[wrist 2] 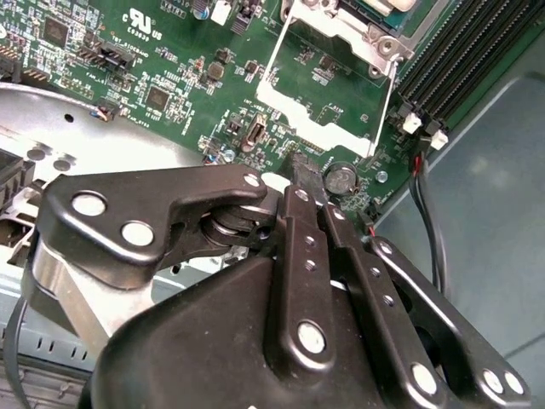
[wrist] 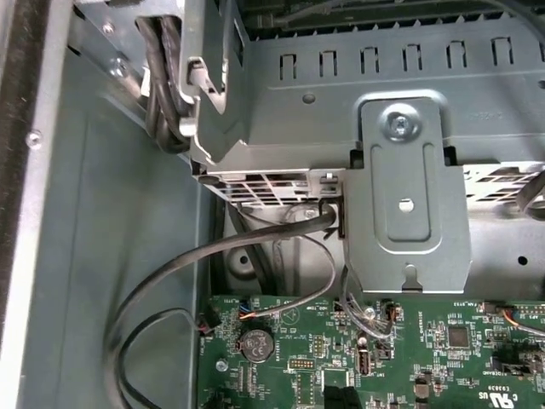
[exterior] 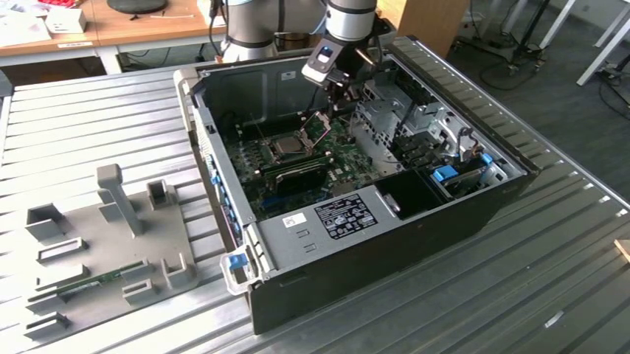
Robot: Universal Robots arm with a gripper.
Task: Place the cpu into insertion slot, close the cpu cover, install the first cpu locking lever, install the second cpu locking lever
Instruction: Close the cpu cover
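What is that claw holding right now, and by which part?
Nothing that shows: the gripper is shut with nothing between its fingers, its tips close to the raised cpu cover. The cpu lies apart from it.

I get the exterior view from high up, angled steeply down onto the whole open computer case (exterior: 414, 265). Inside the case, the second wrist view sits close over the motherboard (wrist 2: 170, 51), looking past the gripper (wrist 2: 305, 175). The first wrist view faces the metal drive cage (wrist: 341, 102). Both wrist views share the coin cell battery (wrist 2: 341, 177) (wrist: 255, 342).
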